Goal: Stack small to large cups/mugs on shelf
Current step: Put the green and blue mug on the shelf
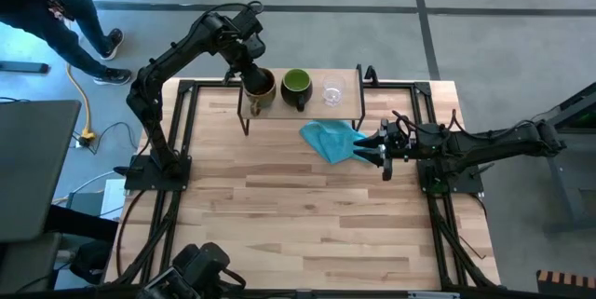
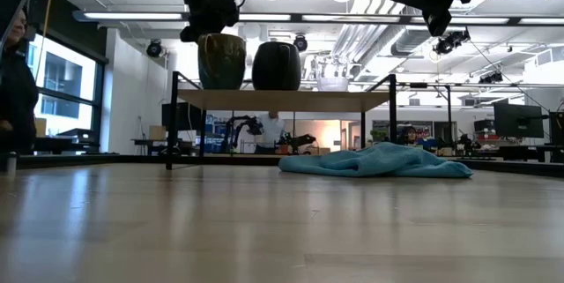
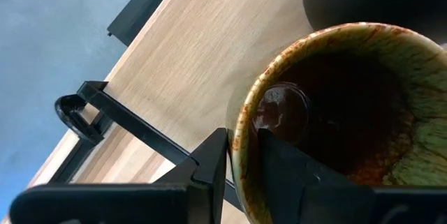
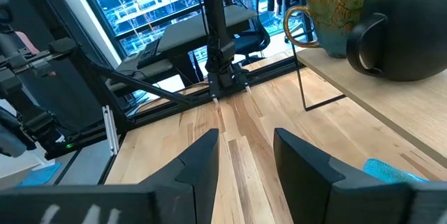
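Note:
Three cups stand in a row on the low light-wood shelf [image 1: 303,108]: a tan-brown mug [image 1: 258,85] at its left end, a dark mug with green inside [image 1: 296,87] in the middle, and a clear glass cup [image 1: 333,89] at the right. All three rest on their bases [image 2: 221,85]. My left gripper [image 1: 251,68] is above the tan-brown mug and part open around its rim. My right gripper [image 1: 383,148] is open and empty, just right of a blue cloth [image 1: 331,139] on the table. My left gripper straddles the tan-brown mug's rim wall [image 3: 243,147], one finger inside the mug [image 3: 300,175] and one outside [image 3: 209,165]. The fingers come from above, pointing down. The mug stands upright with its base on the shelf's left end [image 2: 203,98].
The blue cloth [image 2: 374,161] lies crumpled on the table in front of the shelf's right half. The shelf's thin black legs [image 2: 169,129] stand at its corners. Black arm-base frames run along both table sides [image 1: 177,150]. A person [image 1: 65,10] stands beyond the far left corner.

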`<state>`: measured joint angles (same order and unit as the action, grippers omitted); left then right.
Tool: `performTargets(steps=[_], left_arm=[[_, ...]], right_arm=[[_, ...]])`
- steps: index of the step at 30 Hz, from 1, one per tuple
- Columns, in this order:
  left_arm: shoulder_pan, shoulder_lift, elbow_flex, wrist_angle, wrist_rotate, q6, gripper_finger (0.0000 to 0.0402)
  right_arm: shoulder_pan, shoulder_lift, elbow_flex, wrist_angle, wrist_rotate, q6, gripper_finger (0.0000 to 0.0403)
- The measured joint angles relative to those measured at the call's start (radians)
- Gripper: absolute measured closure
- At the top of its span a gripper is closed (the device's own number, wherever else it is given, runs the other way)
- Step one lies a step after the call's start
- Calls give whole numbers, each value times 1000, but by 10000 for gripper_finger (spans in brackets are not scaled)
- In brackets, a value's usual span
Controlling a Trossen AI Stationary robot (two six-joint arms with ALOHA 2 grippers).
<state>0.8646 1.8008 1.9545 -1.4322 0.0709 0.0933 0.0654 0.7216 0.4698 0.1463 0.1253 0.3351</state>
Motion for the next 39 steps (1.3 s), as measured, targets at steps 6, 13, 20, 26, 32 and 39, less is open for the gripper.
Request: performTargets(steps=[6,13,20,26,32,39], left_arm=[[0,0,0,1,14,-2,332],[6,0,0,2,-31,-23,332],[28,0,0,-10,-38,-71,332],[33,0,0,-19,-50,-123,332],[32,0,0,-7,-36,-187,332],[32,0,0,-6,-27,-241,304]], right_arm=[[0,0,0,0,0,-1,275],[0,0,0,0,0,-2,275],[0,0,0,0,0,0,275],[0,0,0,0,0,-2,275],[0,0,0,0,0,-21,275],[0,0,0,-2,0,-26,275]])
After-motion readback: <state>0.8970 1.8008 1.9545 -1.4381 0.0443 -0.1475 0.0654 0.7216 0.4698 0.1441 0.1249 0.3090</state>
